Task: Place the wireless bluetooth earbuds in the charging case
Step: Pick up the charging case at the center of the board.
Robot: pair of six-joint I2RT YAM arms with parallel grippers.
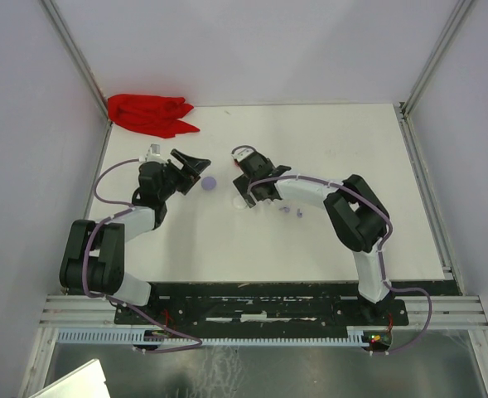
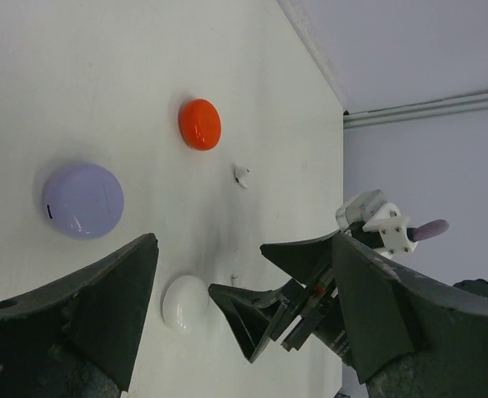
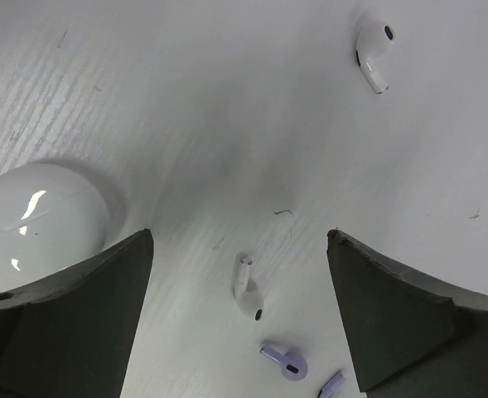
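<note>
Matte white tabletop (image 3: 186, 99) bears glossy domed case (image 3: 41, 220) and stemmed earbuds (image 3: 248, 292).

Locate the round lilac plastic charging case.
In the top view, the round lilac case lies on the white table between the left gripper and right gripper, nearer the left.

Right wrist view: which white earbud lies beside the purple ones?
The lower white earbud, bottom centre; the upper white earbud lies alone top right.
</note>
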